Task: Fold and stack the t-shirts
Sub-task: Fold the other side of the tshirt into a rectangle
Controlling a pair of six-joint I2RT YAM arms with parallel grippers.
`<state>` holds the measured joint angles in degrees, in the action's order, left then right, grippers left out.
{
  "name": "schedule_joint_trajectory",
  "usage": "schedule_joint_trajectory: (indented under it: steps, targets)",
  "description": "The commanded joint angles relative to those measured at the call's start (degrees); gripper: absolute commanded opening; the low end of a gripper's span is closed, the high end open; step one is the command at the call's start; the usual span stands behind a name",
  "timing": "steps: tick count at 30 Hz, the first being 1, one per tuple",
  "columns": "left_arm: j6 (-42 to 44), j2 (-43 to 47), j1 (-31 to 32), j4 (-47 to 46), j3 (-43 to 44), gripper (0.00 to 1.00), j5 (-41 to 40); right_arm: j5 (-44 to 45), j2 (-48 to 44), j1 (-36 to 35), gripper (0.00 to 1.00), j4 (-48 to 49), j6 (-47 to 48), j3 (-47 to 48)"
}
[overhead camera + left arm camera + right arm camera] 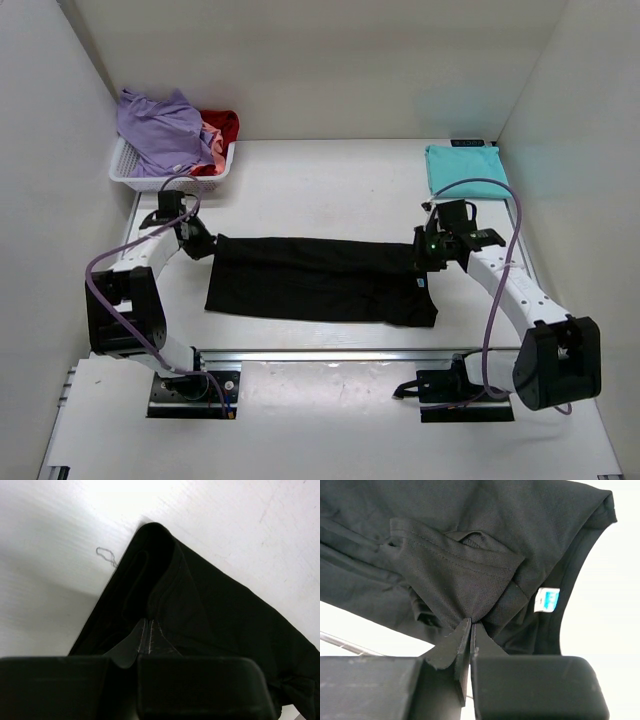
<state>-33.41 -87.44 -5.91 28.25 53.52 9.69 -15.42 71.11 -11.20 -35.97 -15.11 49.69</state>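
Black t-shirt [320, 280] lies as a long band across mid-table, folded lengthwise, between the two arms. Left gripper [200, 243] is closed on cloth at the band's far left corner; its wrist view shows the fingertips meeting with a peak of fabric pinched between them. Right gripper [422, 252] is likewise clamped on a bunched fold at the right end, near the blue-and-white label [546, 600]. Teal shirt [462, 165] sits folded at the far right corner; lavender shirt [160, 125], pink shirt [208, 135] and red shirt [226, 124] are heaped in the white basket [125, 178] at far left. Risks, as judged: both pinches look shallow, so a layer could slip out on lifting and the fold would open; uneven travel of the arms would skew the band. Room: bare table beyond the band toward the back wall; near side bounded by the metal rail [330, 355]; basket near the left arm, teal shirt just behind the right.
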Motion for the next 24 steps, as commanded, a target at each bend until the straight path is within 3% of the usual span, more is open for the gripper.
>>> schedule_joint_trajectory:
  steps: [1, 10, 12, 13, 14, 16, 17, 19, 24]
  targets:
    - [0.4, 3.5, -0.8, -0.7, -2.0, 0.00, -0.3, 0.7, -3.0, -0.5, 0.00, -2.5, -3.2, -1.3]
    - [-0.1, 5.5, -0.7, 1.5, -2.6, 0.00, -2.2, -0.5, -6.1, -2.1, 0.00, -6.7, -7.5, -4.7]
    - [-0.8, 5.7, -0.8, 2.3, -2.5, 0.27, -2.7, 2.0, -5.6, -2.9, 0.01, -10.2, -8.3, -3.6]
    - [-1.2, 6.0, -0.7, 2.7, -1.5, 0.40, -2.7, 4.2, -5.7, -4.2, 0.15, -11.8, -8.4, -3.3]
    - [-1.5, 6.1, 0.2, 3.5, -0.7, 0.44, -2.8, 5.7, -5.5, -5.2, 0.22, -13.1, -8.9, -2.0]
    - [-1.6, 5.9, 1.2, 5.0, 2.9, 0.54, -4.7, 9.2, -4.9, -6.2, 0.47, -14.5, -9.7, -0.2]
    - [-1.7, 5.5, 2.1, 5.0, 3.6, 0.54, -5.4, 9.4, -5.3, -6.0, 0.53, -14.1, -10.0, 0.5]
    - [-1.3, 5.1, 3.1, 5.2, 5.7, 0.54, -5.0, 10.4, -5.9, -5.6, 0.56, -12.8, -9.9, 0.8]
    - [1.5, 0.7, 10.6, 0.8, 8.2, 0.47, -0.7, 6.7, -3.7, -6.9, 0.47, -5.5, -11.2, -0.4]
